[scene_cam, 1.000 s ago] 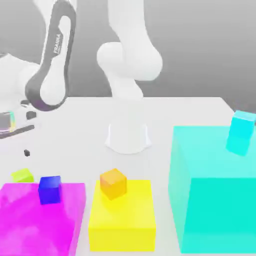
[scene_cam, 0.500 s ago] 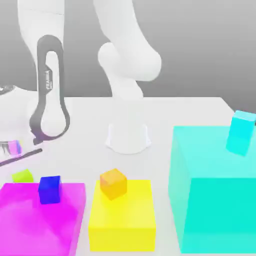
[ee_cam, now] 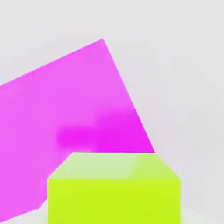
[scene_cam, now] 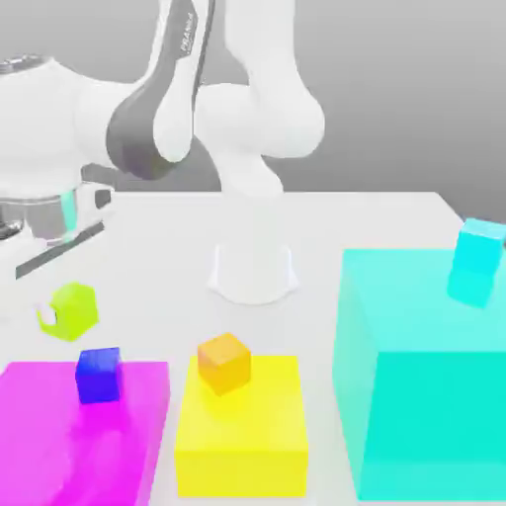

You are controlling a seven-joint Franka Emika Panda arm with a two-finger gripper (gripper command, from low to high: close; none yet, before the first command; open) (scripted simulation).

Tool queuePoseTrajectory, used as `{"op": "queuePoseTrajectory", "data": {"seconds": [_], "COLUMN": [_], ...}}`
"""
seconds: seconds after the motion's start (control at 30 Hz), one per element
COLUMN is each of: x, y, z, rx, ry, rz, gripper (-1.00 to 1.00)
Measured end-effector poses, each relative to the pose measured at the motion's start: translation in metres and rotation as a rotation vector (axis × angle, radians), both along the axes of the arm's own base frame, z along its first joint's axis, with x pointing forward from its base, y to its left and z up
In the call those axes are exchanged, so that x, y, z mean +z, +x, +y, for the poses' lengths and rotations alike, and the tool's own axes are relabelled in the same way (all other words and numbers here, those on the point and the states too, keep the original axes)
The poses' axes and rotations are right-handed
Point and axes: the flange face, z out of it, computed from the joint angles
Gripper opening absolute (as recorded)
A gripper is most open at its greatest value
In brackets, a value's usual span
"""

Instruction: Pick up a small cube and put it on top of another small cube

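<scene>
The small lime yellow-green cube (scene_cam: 73, 310) hangs above the table at the exterior view's left, just behind the magenta block (scene_cam: 79, 435). My gripper (scene_cam: 61, 314) is shut on it, and one pale fingertip (scene_cam: 44, 316) shows at its side. The hand view has the lime cube (ee_cam: 113, 189) close up, with the magenta block (ee_cam: 65, 109) below it. A dark blue small cube (scene_cam: 98, 375) rests on the magenta block. An orange small cube (scene_cam: 223, 362) sits on the yellow block (scene_cam: 239, 430).
A large cyan block (scene_cam: 425, 385) stands at the exterior view's right with a small cyan cube (scene_cam: 477, 259) on its far corner. The arm's white base (scene_cam: 253, 272) is at the table's middle back, and its links reach over the left side.
The arm swung over and down at the left and the gripper shut. The lime cube left the table and rose a little toward the right.
</scene>
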Motion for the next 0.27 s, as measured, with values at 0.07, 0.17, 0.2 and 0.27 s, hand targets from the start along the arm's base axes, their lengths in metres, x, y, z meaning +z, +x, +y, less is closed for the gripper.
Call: {"op": "queuePoseTrajectory", "data": {"seconds": [0.07, 0.17, 0.2, 0.27], "x": [-0.019, -0.05, -0.05, -0.05], "y": [0.003, 0.003, 0.003, 0.003], "z": [0.003, 0.007, 0.007, 0.007], "rx": [0.016, 0.024, 0.024, 0.024], "ry": [-0.003, -0.002, -0.002, -0.002], "rz": [0.003, 0.002, 0.002, 0.002], "gripper": [-1.0, 1.0, 1.0, 1.0]}}
